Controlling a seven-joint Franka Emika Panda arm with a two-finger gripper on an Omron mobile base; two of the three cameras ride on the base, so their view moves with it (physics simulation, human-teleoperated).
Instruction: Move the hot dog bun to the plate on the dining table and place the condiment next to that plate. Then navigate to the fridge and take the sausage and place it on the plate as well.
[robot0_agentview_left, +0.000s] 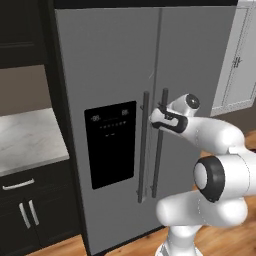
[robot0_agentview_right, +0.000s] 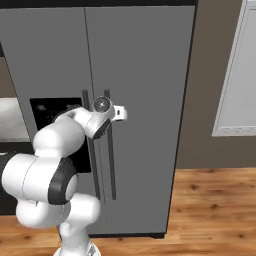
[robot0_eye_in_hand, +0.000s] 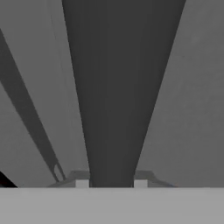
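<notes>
The robot stands before the tall grey side-by-side fridge (robot0_agentview_left: 130, 125) with black dispenser panel, both doors shut. The claw (robot0_agentview_left: 159, 118) is clamped on the right-hand dark vertical bar handle (robot0_eye_in_hand: 118, 96), which runs between the fingertips (robot0_eye_in_hand: 82, 183) in the hand view. Judgement: the fridge leg of the task is in hand; the door remains to be opened, and the sausage taken out and carried to the plate.

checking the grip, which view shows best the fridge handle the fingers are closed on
The hand view: the dark handle runs up the middle, and the fingers sit on either side of it at the bottom. The left base view shows its full length on the closed fridge, the hand covering the grip. In the right base view the arm hides part.
</notes>
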